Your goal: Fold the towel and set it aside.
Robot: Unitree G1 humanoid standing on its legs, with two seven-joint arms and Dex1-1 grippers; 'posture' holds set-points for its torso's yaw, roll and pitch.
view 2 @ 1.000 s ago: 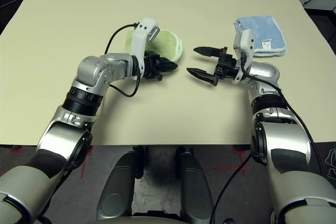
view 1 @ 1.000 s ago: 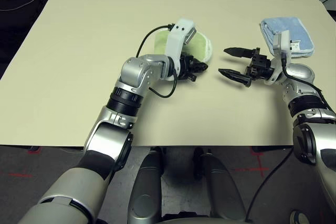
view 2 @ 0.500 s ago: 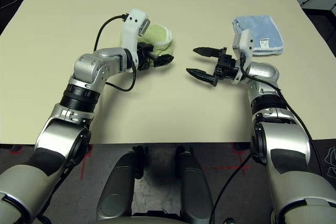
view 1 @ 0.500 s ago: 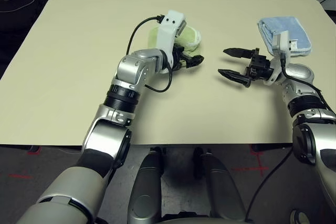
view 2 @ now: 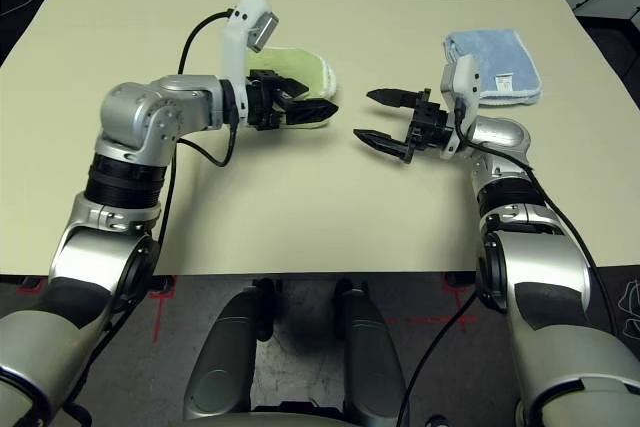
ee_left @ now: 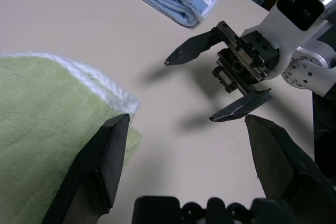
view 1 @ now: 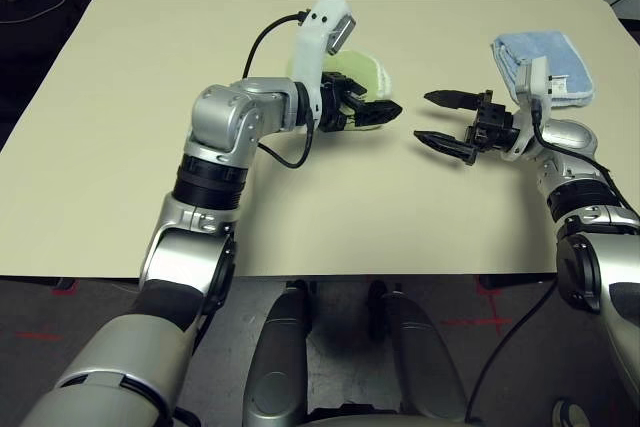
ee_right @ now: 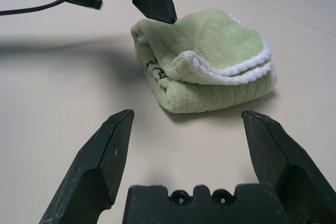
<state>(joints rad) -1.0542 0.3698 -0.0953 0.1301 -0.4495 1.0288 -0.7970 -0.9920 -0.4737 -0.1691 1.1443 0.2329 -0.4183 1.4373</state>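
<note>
The towel (view 1: 367, 71) is a folded light green bundle with white edging (ee_right: 231, 69), lying on the table left of centre. My left gripper (view 1: 376, 101) is open just above the towel's near right edge, one finger (ee_left: 102, 161) over the cloth, holding nothing. My right gripper (view 1: 432, 118) is open too, a short way to the right of the towel and pointing at it, with nothing between its fingers (ee_right: 105, 156). The left wrist view looks across at the right gripper (ee_left: 190, 91).
A smaller light blue folded towel (view 1: 545, 59) with a white label lies at the back right, behind my right wrist. The beige table (view 1: 130, 147) stretches wide to the left and far back; its front edge runs below both arms.
My left gripper opened and let go of the towel after shifting it slightly back. The left elbow swung out to the left. The right arm stayed put.
</note>
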